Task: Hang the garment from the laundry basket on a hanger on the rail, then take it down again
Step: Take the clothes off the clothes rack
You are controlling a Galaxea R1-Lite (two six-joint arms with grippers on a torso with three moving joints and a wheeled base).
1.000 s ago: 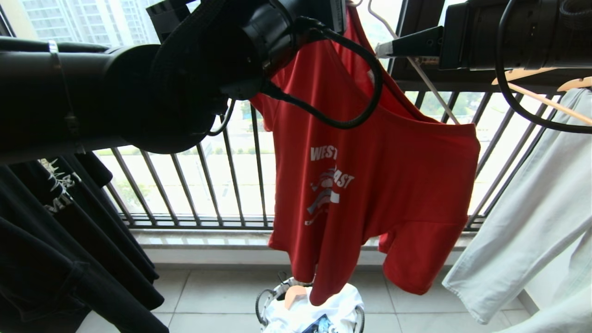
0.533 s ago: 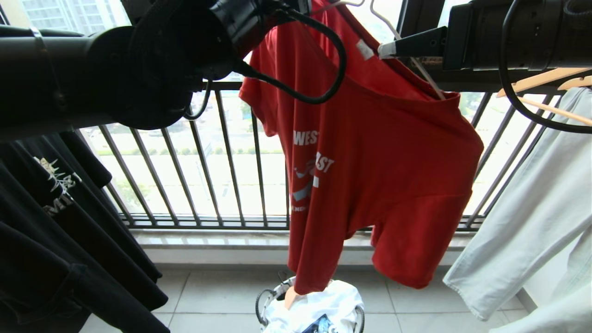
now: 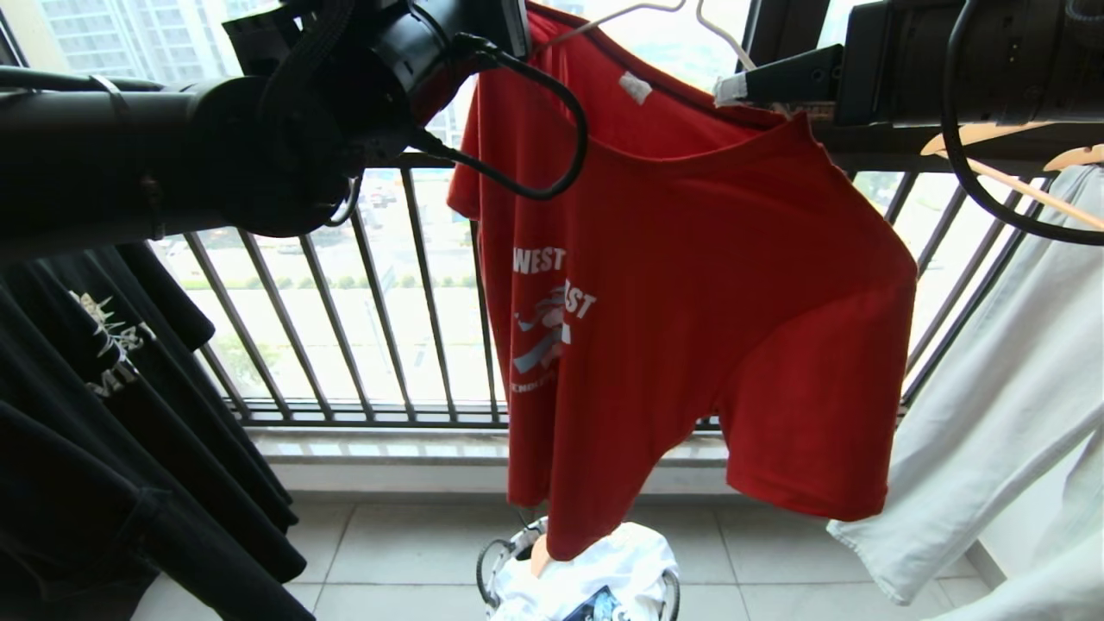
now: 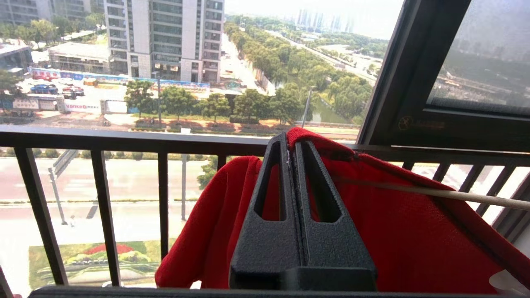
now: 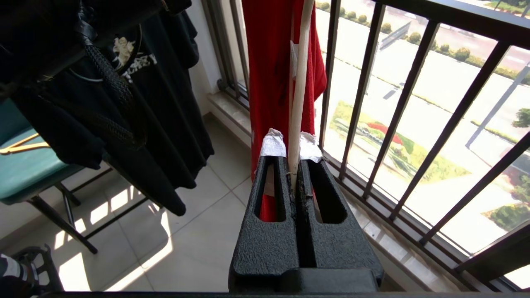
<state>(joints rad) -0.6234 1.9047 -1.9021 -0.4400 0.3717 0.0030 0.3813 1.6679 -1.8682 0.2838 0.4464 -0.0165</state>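
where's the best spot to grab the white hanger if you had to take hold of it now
On the hanger, the bare slim rod just below the hook, coming from the robot's side: red T-shirt drapes its arms, and the right gripper already pinches one rod end.

A balcony high above a city: dark metal railing bars (image 3: 379, 302) run across a wide window opening, with a pale stone sill (image 3: 388, 448) at their foot and light square floor tiles (image 3: 405, 543) below. Hazy daylight pours in. Outside stand tall apartment blocks (image 4: 165, 37), a tree-lined road (image 4: 256, 62) and a flower bed (image 4: 99, 256). A dark window frame (image 4: 397, 82) rises on one side. Indoors, a teal-seated chair (image 5: 29, 165) on thin dark legs casts shadows on the tiles.
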